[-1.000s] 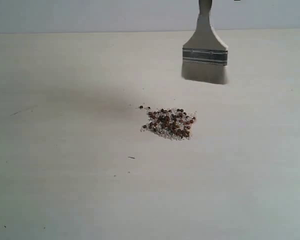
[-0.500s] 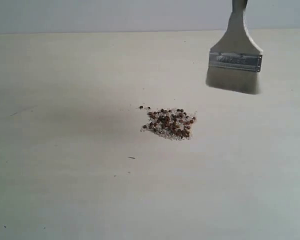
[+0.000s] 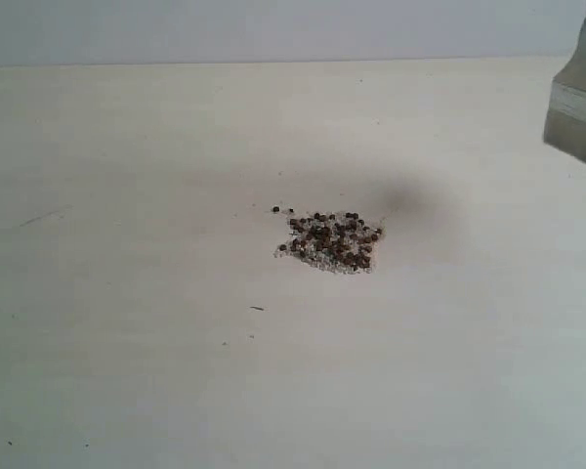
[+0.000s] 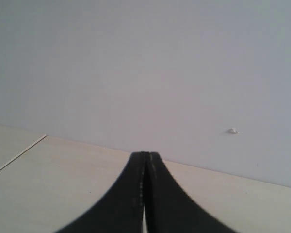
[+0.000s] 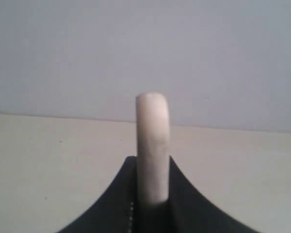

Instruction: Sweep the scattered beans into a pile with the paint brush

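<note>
We are gripping the paint brush (image 3: 578, 109) in our right fingers (image 5: 117, 199), bristles hanging above the tabletop (image 3: 127, 342). The pile (image 3: 330, 241) is lying toward eight o'clock from it, with stray beans (image 3: 275, 209) at the pile's ten o'clock. Our left fingers (image 4: 121, 194) are pressing together, empty.

L gripper (image 4: 145, 158) all black, 2 smooth curvy fingers (image 4: 117, 204), thin at tips, wide near cam, tiny pale dots on inner edge, R gripper (image 5: 153, 162) black too, same curvy shape, same dots
</note>
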Robot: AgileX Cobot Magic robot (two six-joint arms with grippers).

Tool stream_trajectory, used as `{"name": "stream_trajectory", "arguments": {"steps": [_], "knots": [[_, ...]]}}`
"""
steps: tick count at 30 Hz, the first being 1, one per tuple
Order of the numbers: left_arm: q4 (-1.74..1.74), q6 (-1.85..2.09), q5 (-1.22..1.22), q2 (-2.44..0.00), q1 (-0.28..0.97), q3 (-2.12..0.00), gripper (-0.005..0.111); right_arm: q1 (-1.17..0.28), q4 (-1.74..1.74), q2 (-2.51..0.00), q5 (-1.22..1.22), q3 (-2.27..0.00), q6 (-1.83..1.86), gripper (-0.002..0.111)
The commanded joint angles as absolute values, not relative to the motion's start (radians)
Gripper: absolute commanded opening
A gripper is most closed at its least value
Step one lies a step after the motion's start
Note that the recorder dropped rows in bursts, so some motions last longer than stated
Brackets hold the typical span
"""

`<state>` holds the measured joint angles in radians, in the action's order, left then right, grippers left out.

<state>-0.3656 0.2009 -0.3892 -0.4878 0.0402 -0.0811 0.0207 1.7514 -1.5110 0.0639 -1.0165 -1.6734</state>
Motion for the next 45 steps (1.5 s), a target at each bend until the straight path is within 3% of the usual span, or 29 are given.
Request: {"name": "stream_trajectory", "arguments": {"steps": [1, 10, 13, 23, 31, 39, 45], "knots": [[-0.373, 0.204, -0.389, -0.484, 0.045, -0.078, 0.0, 0.023, 1.744, -1.503, -0.033, -1.012, -1.536, 0.0], [-0.373, 0.204, -0.389, -0.484, 0.045, -0.078, 0.0, 0.023, 1.605, -1.503, -0.379, -1.012, -1.106, 0.0], [-0.373, 0.204, -0.389, -0.484, 0.045, -0.078, 0.0, 0.023, 1.327, -1.526, -0.537, -1.042, -0.864, 0.0], [-0.373, 0.204, -0.389, -0.484, 0.045, -0.078, 0.0, 0.026, -0.168, -1.679, -0.946, -1.264, 0.239, 0.0], [-0.373, 0.204, -0.389, -0.484, 0.045, -0.078, 0.0, 0.023, -0.753, -1.838, -0.98, -1.26, 0.611, 0.0], [-0.373, 0.204, -0.389, -0.484, 0.045, -0.078, 0.0, 0.023, -1.062, -2.041, -0.969, -1.26, 0.882, 0.0], [-0.373, 0.204, -0.389, -0.484, 0.045, -0.078, 0.0, 0.023, -1.074, -2.112, -0.912, -1.289, 0.907, 0.0]]}}
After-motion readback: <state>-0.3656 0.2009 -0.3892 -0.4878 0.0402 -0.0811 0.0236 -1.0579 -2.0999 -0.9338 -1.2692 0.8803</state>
